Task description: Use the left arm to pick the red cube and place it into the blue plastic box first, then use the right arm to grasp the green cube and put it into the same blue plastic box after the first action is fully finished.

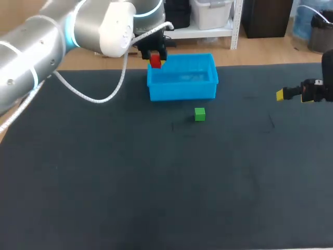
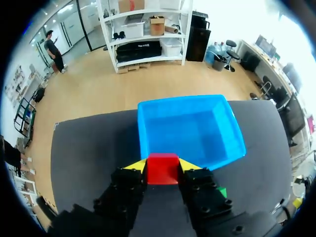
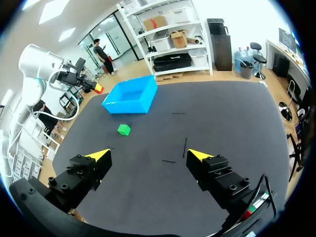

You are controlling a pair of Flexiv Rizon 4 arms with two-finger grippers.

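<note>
Head view: your left gripper [image 1: 155, 57] is clamped on the red cube [image 1: 155, 62], both fingers pressing its sides, held up near the far left corner of the blue box [image 1: 182, 92]. In the left wrist view the cube sits right at the box's rim, not inside it. The green cube [image 1: 200, 114] lies on the table [image 1: 104, 182] just in front of the box, not touching it. Your right gripper [image 3: 149, 155] is spread wide with nothing in it, out at the table's right side, well apart from the green cube.
</note>
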